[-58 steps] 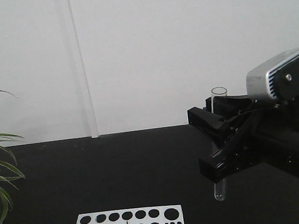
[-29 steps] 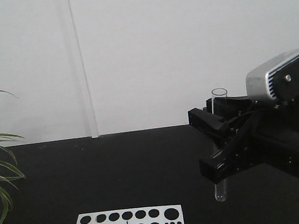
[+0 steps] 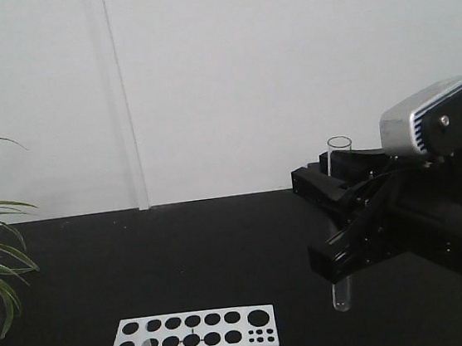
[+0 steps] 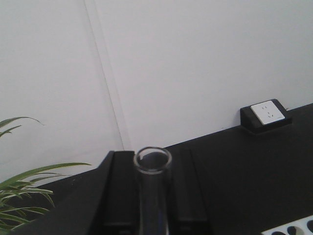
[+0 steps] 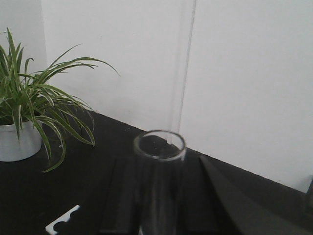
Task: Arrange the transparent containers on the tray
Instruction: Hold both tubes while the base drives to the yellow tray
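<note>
Each gripper holds one transparent container, a slim clear test tube. In the front view my right gripper (image 3: 334, 220) is shut on an upright tube (image 3: 341, 294); its rim sticks out above the black fingers and its round bottom hangs below, above the black table. The right wrist view has that tube (image 5: 160, 196) between the fingers of the right gripper (image 5: 160, 166). In the left wrist view my left gripper (image 4: 153, 164) is shut on another tube (image 4: 152, 200), open rim toward the camera. A sliver of the left gripper shows at the left edge of the front view. The tray is out of view.
A white rack with round holes (image 3: 195, 334) stands on the black table (image 3: 182, 254). A potted plant (image 5: 29, 98) sits at the left by the white wall. A wall socket block (image 4: 266, 113) lies at the table's far edge.
The right gripper and its tube have stayed put. The white rack now sits a little higher in the front view, with its base showing, and the plant leaves have shifted slightly.
</note>
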Controlling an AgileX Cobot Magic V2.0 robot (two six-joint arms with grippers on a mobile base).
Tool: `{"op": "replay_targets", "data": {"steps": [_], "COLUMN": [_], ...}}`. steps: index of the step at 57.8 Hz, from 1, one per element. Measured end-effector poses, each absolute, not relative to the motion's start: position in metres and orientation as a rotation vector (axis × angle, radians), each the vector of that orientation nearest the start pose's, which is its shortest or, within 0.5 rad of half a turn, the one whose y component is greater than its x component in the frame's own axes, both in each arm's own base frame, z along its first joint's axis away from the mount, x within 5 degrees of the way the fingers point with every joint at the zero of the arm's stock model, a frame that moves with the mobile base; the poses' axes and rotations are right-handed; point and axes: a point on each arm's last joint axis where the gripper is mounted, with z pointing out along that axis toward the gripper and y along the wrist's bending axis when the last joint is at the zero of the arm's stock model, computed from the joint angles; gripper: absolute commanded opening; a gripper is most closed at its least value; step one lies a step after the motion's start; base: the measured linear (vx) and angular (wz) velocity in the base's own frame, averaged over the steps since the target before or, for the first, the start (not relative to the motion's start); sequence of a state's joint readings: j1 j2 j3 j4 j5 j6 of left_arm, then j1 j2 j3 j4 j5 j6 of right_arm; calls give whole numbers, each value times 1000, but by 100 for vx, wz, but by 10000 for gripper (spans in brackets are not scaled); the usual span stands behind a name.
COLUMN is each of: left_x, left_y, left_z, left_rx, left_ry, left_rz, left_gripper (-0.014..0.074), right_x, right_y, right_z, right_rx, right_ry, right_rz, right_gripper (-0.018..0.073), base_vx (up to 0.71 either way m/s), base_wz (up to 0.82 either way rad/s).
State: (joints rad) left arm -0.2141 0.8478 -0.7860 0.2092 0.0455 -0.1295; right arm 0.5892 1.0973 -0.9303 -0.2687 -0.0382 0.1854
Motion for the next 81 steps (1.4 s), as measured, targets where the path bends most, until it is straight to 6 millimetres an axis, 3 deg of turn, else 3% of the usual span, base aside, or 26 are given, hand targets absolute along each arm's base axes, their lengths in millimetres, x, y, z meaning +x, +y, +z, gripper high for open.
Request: {"op": "replay_targets", "data": {"steps": [43, 81], "left_x": [179, 179], "left_y": [-38, -38], "left_z": [387, 387], "left_rx": [225, 224], "left_ry": [1575, 1575], "left_rz": [-98, -99], "left_gripper": [0, 0], "right_x": [206, 206], "right_y": [139, 139], "right_z": [390, 390], "right_rx": [-545, -545], "right_ry": [1536, 1536], "right_rz": [398, 398], "right_gripper": [-13, -13], "base_vx": [-23, -30], "base_wz": [6, 40]}}
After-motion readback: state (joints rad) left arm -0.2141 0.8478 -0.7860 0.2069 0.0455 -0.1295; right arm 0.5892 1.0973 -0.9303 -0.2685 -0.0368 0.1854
